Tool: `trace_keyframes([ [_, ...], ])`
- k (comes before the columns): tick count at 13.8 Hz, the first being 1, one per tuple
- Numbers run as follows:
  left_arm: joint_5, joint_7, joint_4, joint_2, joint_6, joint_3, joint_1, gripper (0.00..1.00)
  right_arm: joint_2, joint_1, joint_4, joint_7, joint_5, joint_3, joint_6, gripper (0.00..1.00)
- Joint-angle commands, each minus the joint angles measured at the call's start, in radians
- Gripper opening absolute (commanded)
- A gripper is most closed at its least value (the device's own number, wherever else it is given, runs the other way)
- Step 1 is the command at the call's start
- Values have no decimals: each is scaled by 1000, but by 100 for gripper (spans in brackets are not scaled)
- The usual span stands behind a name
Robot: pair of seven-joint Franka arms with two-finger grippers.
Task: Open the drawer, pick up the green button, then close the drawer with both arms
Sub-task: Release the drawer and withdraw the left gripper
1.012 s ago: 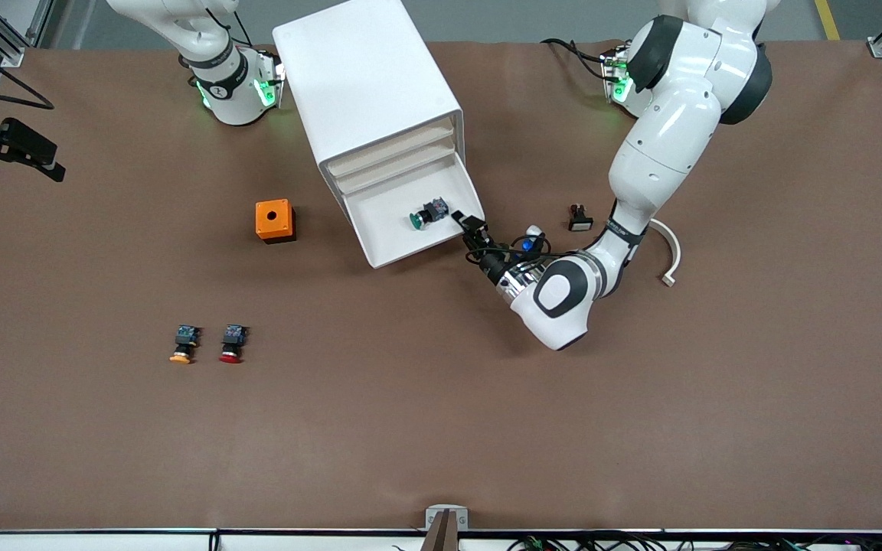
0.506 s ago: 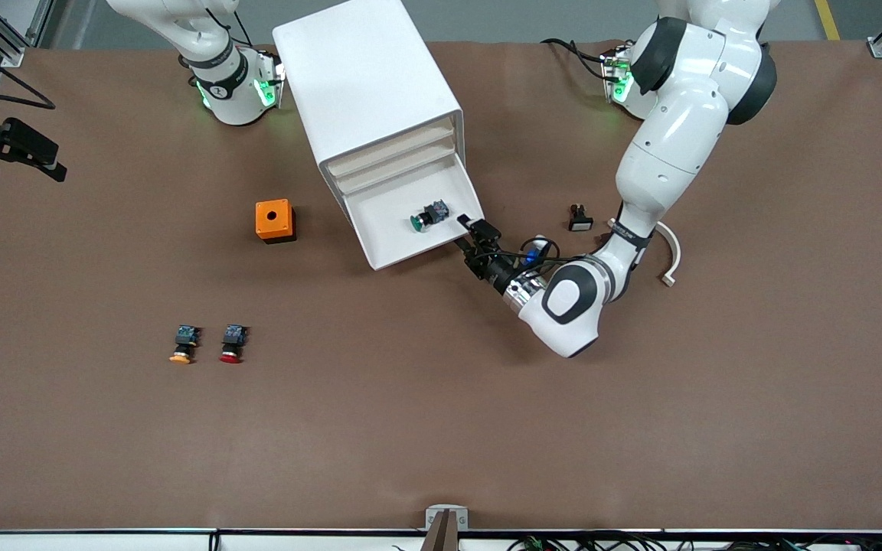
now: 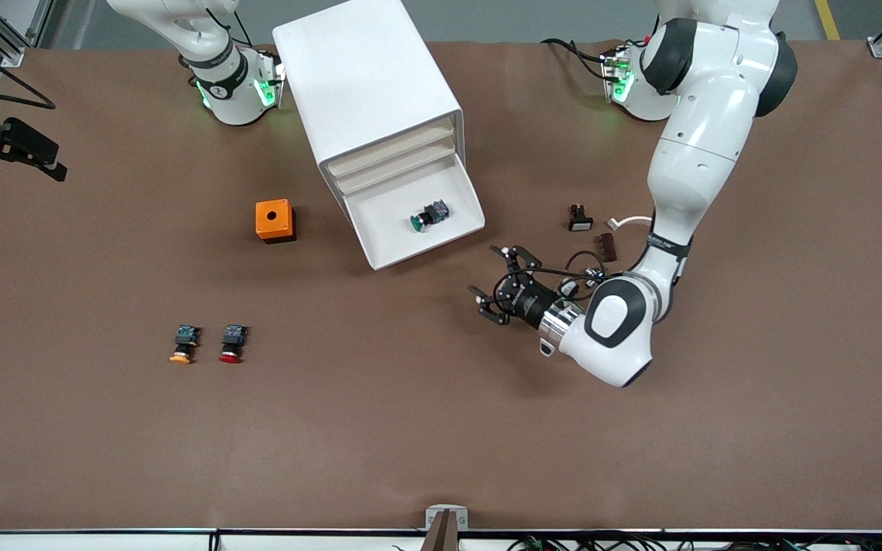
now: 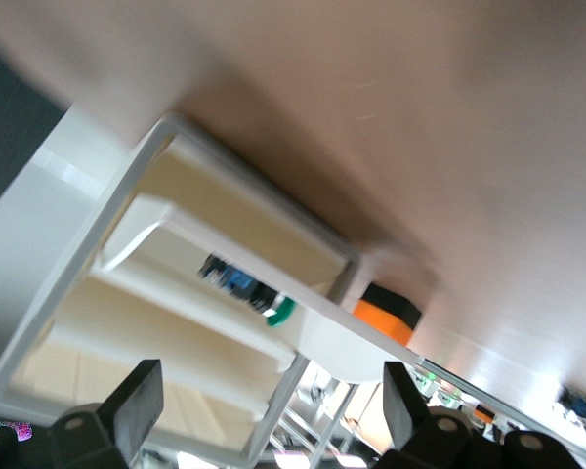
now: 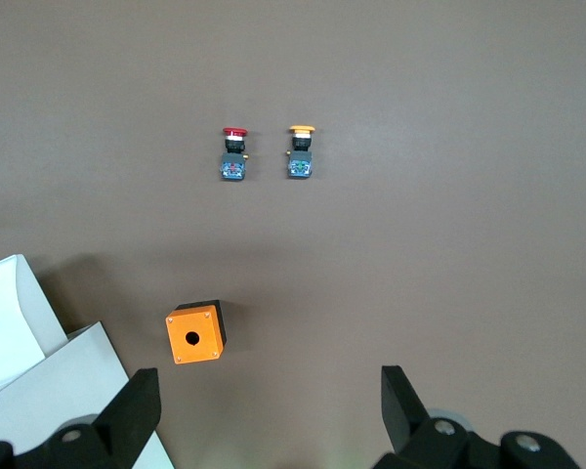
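Now, from the front view, we are seeing the white drawer unit (image 3: 368, 92) with its bottom drawer (image 3: 418, 226) pulled out, and the green-capped button (image 3: 429, 215) lying inside it. We are holding the left gripper (image 3: 498, 285) low over bare table near the drawer's front corner, fingers spread wide and gripping nothing. An orange box (image 3: 275, 220) is sitting beside the drawer, toward the right arm's end.

Through the left wrist view, we are looking into the open drawer (image 4: 176, 322), with the button (image 4: 249, 291) resting on its floor and both fingers (image 4: 137, 401) parted.

Through the right wrist view, the right gripper (image 5: 269, 415) is waiting high over the orange box (image 5: 195, 334), fingers apart and empty.

We are judging that a reach at a low angle could knock the drawer's front wall and push it shut.
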Motion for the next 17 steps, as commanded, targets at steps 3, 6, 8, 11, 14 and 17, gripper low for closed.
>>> trace_keyframes([
  [3,197,281,1,-138,189,96,-89,99,-10,-6,13,-4,-12,4,-16,100],
  [6,363,358,0,-186,309,95,-101,99,-7,-6,13,-4,-12,4,-16,100],
  [8,467,377,-2,-212,373,93,-112,99,-2,-6,11,-3,-11,4,-16,100],
  [11,680,360,-5,-238,432,96,-156,99,15,-4,13,-10,-12,4,-14,100],
  [14,756,352,-5,-261,433,98,-158,99,15,-4,13,-16,-12,4,-16,100],
  [17,884,348,-13,-272,435,98,-157,99,16,-3,13,-15,-12,4,-14,100],
])
